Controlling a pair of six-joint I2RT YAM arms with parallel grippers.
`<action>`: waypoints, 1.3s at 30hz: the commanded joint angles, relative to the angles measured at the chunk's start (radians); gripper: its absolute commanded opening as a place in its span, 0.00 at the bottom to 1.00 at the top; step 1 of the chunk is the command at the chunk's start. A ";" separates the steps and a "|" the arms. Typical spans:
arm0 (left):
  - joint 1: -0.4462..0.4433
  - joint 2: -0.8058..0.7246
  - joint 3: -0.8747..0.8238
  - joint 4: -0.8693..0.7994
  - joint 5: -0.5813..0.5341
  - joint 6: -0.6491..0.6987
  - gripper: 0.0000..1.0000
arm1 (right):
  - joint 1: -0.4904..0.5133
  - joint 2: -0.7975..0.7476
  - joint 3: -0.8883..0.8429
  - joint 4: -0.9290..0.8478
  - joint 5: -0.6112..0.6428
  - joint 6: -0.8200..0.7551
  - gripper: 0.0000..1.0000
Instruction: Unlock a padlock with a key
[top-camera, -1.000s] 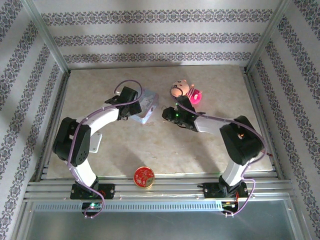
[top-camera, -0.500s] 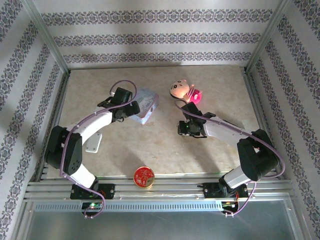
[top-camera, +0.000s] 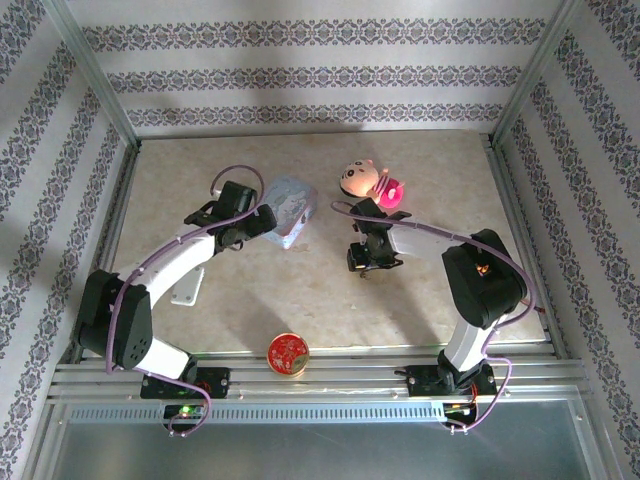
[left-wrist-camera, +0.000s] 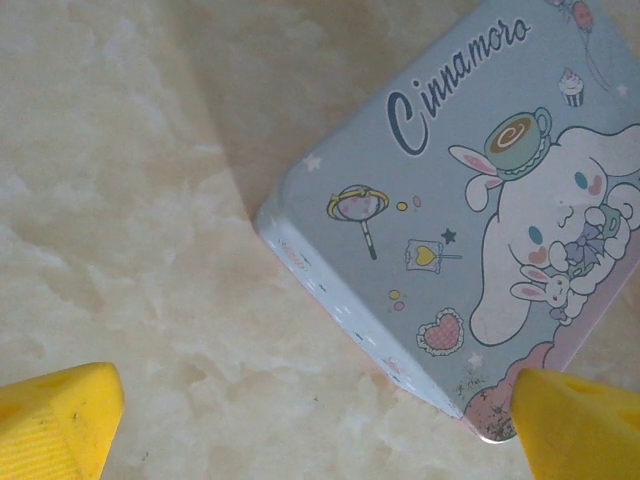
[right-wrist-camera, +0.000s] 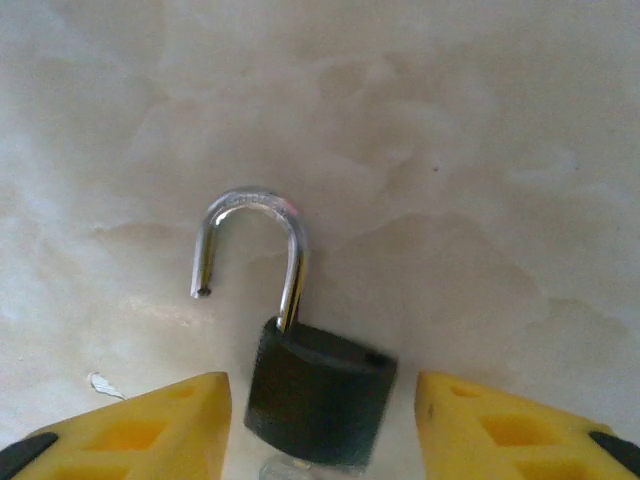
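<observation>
Right gripper (right-wrist-camera: 322, 430) is low over the table (top-camera: 300, 290), just right of centre. Its jaws are part-way apart, and its yellow fingers (right-wrist-camera: 150, 425) sit on either side of the padlock (right-wrist-camera: 318, 392). A thin gap shows on each side, so there's no grip on it.

The padlock lies flat on the marble-look surface with its dark body toward the wrist camera. The shackle (right-wrist-camera: 250, 225) is popped: one leg is in the body and the free end hangs clear to the left (unlocked, by the look of it). A silvery bit (right-wrist-camera: 292, 466) sits at the bottom edge of the body, too cropped to identify.

In the top view the right gripper (top-camera: 363, 262) points down, just in front of the pig toy (top-camera: 366, 181) and apart from it.

Left gripper (left-wrist-camera: 320, 425) has its jaws wide and holds nothing, with a yellow fingertip in each lower corner of its wrist view. It hovers over the near corner of the blue tin (left-wrist-camera: 470, 230), which has a Cinnamoroll print and is lid up. In the top view the left gripper (top-camera: 258, 224) is at the tin's (top-camera: 292, 205) left edge, well apart from the padlock.

The red round tin (top-camera: 288, 354) sits at the near edge of the table, between the arm bases.
</observation>
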 joint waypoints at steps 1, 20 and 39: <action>0.017 -0.035 -0.023 0.025 -0.003 -0.067 0.99 | -0.009 -0.030 0.024 -0.031 0.022 -0.015 0.57; 0.022 -0.013 -0.107 0.273 0.095 -0.188 0.96 | -0.005 0.151 0.542 0.092 -0.141 -0.085 0.69; 0.052 0.147 -0.117 0.399 0.197 -0.204 0.80 | 0.003 0.624 1.068 0.022 -0.207 -0.156 0.61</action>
